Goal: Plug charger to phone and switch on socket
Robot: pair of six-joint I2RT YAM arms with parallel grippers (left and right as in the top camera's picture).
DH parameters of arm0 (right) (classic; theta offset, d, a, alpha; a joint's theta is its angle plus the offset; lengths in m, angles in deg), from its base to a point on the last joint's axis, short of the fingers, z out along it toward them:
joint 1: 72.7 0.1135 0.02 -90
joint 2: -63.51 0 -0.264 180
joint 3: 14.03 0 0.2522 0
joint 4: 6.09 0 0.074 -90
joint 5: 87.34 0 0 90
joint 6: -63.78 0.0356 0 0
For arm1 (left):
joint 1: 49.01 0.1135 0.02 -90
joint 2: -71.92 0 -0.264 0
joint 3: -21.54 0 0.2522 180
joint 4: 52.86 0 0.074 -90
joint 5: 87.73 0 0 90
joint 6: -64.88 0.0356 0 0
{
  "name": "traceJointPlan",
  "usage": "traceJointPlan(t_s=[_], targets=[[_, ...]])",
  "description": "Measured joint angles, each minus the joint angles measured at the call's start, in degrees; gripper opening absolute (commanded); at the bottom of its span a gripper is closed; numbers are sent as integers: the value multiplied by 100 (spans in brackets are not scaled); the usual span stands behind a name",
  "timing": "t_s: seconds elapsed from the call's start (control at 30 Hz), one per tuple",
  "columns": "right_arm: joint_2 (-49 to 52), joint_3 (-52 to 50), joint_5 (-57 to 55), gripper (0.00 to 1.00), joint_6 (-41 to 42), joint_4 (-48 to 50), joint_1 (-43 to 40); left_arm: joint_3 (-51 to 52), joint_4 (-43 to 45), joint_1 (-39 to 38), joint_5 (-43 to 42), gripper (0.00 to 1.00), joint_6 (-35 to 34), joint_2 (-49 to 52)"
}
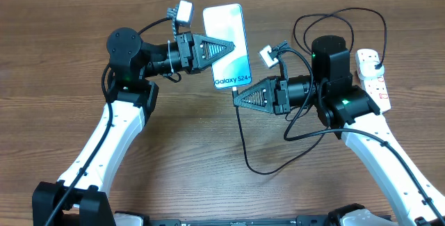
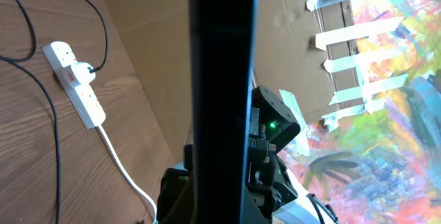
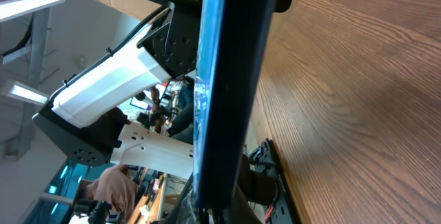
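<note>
phone (image 2: 220, 79) first, since it's basically in the lens of both wrist cams. it shows as a dark edge-on bar down the middle of the left wrist view, and the same in the right wrist view (image 3: 231, 79) with a sliver of blue screen showing. from overhead it sits screen up (image 1: 226, 21) between the two arms, with the "galaxy s24" end toward the right arm.

left gripper (image 1: 231, 47) comes in from the left, its tip lying over the screen. jaws are closed down and it looks clamped on the phone's side.

right gripper (image 1: 235, 99) sits just under the phone's lower corner, jaws closed too. the charger (image 1: 241, 135) comes out from right under its tip, so it looks pinched on the connector end. the connector itself is hidden, so i can't tell if it's seated in the phone.

from there the thin black cable drops down the table (image 1: 208, 184), curls back toward the right arm and loops round behind it.

furthest out is the socket (image 1: 372, 76), lying flat beside the right arm, well apart from the phone. the left wrist cam shows it too (image 2: 79, 89), with a black cable running into a plug on it. can't make out the switch positions.
</note>
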Motion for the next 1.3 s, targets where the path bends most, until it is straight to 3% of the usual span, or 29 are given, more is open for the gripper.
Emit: traceJointPlan(t_s=[1.3], targets=[[0,0,-136,4,232,7,37,0,-4,-15,-151,4,538,0]])
